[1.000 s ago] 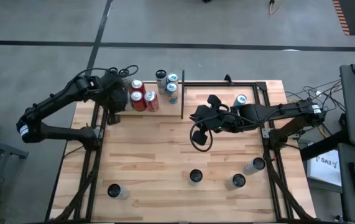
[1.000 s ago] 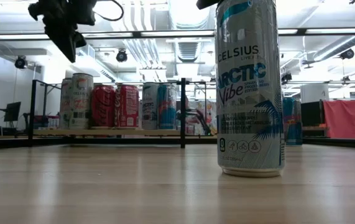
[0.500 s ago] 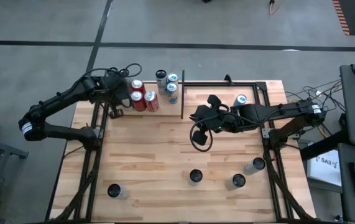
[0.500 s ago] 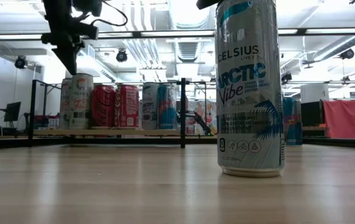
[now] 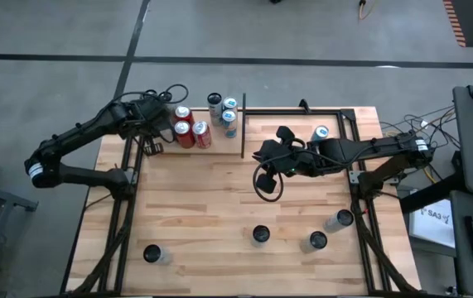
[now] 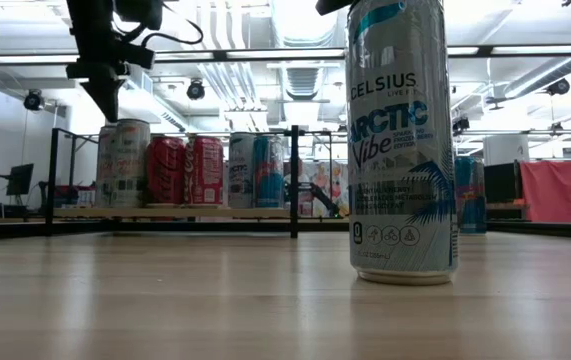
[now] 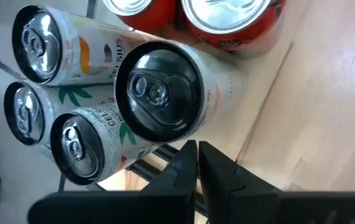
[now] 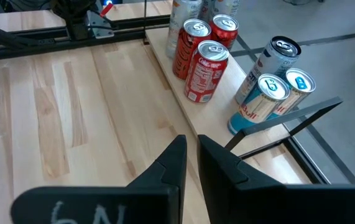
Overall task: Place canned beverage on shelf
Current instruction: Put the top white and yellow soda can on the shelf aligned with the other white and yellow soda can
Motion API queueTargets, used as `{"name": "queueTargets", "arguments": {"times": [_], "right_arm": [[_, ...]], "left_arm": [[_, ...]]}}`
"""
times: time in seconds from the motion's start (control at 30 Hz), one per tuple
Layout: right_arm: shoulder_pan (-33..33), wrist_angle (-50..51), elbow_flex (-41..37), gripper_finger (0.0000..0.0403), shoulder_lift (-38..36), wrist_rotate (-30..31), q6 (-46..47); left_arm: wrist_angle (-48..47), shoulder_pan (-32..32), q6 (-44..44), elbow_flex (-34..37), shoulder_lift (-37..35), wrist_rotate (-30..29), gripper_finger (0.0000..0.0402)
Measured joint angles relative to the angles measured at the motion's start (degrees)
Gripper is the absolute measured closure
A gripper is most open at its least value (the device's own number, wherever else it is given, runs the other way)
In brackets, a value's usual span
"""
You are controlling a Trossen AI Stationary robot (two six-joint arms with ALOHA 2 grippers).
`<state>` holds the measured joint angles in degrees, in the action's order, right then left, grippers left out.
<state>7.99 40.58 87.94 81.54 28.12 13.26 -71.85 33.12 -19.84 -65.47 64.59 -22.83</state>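
The shelf (image 5: 222, 146) is a pale panel with black rods at the table's far left. On it stand red cans (image 5: 191, 129), silver and blue cans (image 5: 226, 109) and, in the left wrist view, a black-topped white can (image 7: 158, 93) among other white cans (image 7: 37, 118). My left gripper (image 7: 196, 152) hangs shut just above these white cans, pointing steeply down (image 6: 102, 105), and touches none of them. My right gripper (image 5: 259, 154) waits shut and empty over the middle of the table, aimed at the shelf (image 8: 191, 146).
Loose cans stand upright on the table: one at the near left (image 5: 153, 253), three at the near right (image 5: 260, 234) (image 5: 317, 241) (image 5: 340, 220), one at the far right (image 5: 321, 132). A bare black frame (image 5: 335, 112) edges the far right. In the low view, a Celsius can (image 6: 402, 140) stands close.
My left gripper has swung from a slant to pointing almost straight down over the white cans at the shelf's left end, sinking a little. It stays shut. The cans stand as before.
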Motion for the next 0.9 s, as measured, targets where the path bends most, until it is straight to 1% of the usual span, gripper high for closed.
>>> {"name": "queueTargets", "arguments": {"times": [0.13,0.2,0.43,0.67,0.83,0.9], "right_arm": [[0.0,0.0,0.0,0.0374,0.0,0.0,0.0],[0.0,-0.1,0.0,0.0374,0.0,0.0,0.0],[0.0,-0.1,0.0,0.0374,0.0,0.0,0.0],[0.0,-0.1,0.0,0.0374,0.0,0.0,0.0],[0.0,-0.1,0.0,0.0374,0.0,0.0,0.0],[0.0,-0.1,0.0,0.0374,0.0,0.0,0.0]], "left_arm": [[-0.1,0.0,-1.7,0.0,-0.5,6.2,0.0402],[-0.1,-0.1,-2.7,0.0,-0.6,7.6,0.0402],[3.2,0.0,-3.5,0.0,0.0,7.3,0.0402],[3.8,0.0,-3.6,0.0,2.5,6.7,0.0402],[3.8,0.0,-3.7,0.0,4.8,1.5,0.0402],[3.8,0.0,-3.7,0.0,5.4,0.9,0.0402]]}}
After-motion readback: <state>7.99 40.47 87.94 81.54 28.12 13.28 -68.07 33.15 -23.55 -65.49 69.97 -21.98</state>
